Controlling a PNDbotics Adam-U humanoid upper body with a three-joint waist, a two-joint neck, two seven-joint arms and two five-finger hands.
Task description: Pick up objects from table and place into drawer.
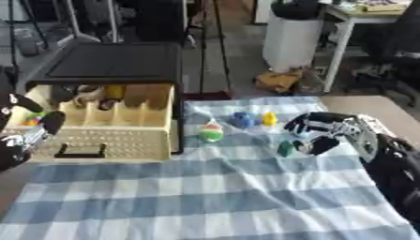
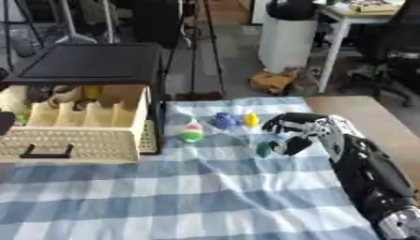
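4 small objects lie on the checked cloth (image 1: pixel 213 197) over the counter. Nearest, the right hand (image 2: pixel 299 133) holds its fingers open beside a dark green piece (image 2: pixel 263 149). Beyond sit a green-and-white toy (image 1: pixel 211 131), a blue one (image 1: pixel 242 120) and a yellow one (image 1: pixel 269 118). Left, the open drawer (image 1: pixel 107 138) holds several items; the left hand (image 1: pixel 29 133) hovers beside it, fingers relaxed.
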